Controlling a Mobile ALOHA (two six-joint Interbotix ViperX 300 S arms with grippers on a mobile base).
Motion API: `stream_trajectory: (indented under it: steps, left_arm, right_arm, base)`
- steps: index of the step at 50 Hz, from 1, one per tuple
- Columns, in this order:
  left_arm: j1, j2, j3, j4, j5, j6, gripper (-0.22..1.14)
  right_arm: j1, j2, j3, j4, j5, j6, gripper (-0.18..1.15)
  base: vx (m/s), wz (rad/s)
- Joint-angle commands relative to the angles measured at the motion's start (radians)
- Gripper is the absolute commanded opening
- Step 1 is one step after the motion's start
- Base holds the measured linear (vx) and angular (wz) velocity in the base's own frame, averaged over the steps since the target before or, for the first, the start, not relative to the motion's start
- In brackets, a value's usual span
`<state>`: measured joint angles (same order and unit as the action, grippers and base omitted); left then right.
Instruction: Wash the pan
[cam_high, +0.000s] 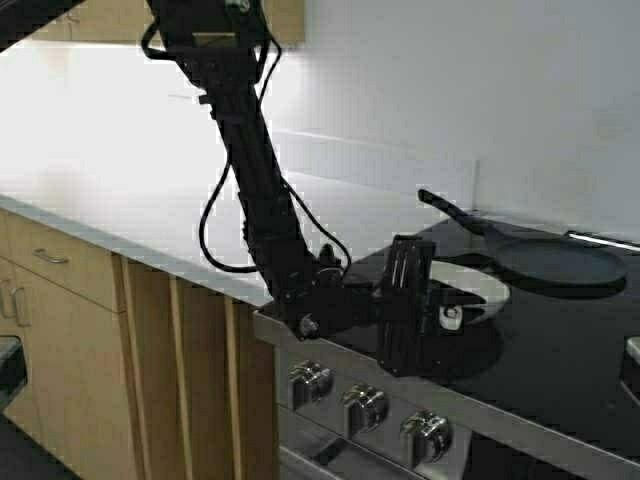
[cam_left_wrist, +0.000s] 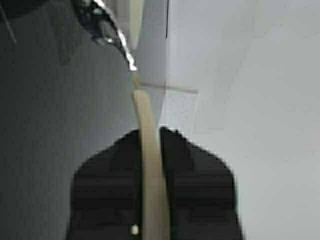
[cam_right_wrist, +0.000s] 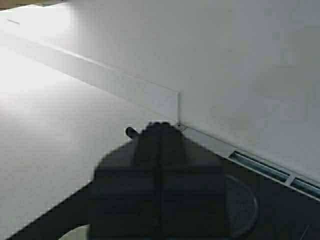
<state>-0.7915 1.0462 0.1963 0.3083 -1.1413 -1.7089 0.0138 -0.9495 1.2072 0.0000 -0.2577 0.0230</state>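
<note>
On the black stove top (cam_high: 560, 340), the left gripper (cam_high: 432, 300) pinches the pan (cam_high: 480, 285) rim thinly between its jaws, so it may slip when lifted; the right gripper (cam_right_wrist: 160, 150) is clenched on nothing.

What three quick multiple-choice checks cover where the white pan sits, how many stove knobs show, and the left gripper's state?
1. Where is the white pan?
A. On the counter
B. On the black stovetop
C. In a sink

2. How many stove knobs show in the high view?
A. Three
B. One
C. Five

3. What is the left gripper doing?
A. Open above the pan
B. Parked far off
C. Shut on the pan's rim

Answers:
1 B: it rests on the dark glass by the black pan.
2 A: three line the front panel.
3 C: the left wrist view shows the fingers clamping the thin cream edge.
</note>
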Motion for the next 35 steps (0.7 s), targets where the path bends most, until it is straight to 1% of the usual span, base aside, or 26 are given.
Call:
stream_trajectory:
  steps: [1,12,19,26,35]
  left_arm:
    - [0.005,-0.107,0.029,-0.002,-0.028,0.035,0.02]
    - [0.005,-0.146,0.069,-0.002,-0.063,0.058,0.02]
    - [0.005,-0.16,0.091,-0.003,-0.074,0.064,0.02]
    - [0.009,-0.172,0.103,-0.008,-0.101,0.064,0.02]
    - [0.009,-0.196,0.117,-0.02,-0.106,0.066,0.02]
  right_arm:
    - [0.0,0.012,-0.015,-0.003,-0.005,-0.003,0.06]
    - [0.0,0.014,-0.02,-0.006,-0.005,-0.003,0.06]
    - [0.0,0.014,-0.02,-0.006,-0.003,-0.003,0.06]
    - [0.0,0.014,-0.02,-0.009,-0.002,-0.005,0.06]
    - [0.002,0.012,-0.026,-0.009,0.017,-0.003,0.06]
  base:
    - [0.0,0.13]
    - [0.0,0.19]
    - [0.0,0.33]
    - [0.01,0.5]
    - [0.02,0.66]
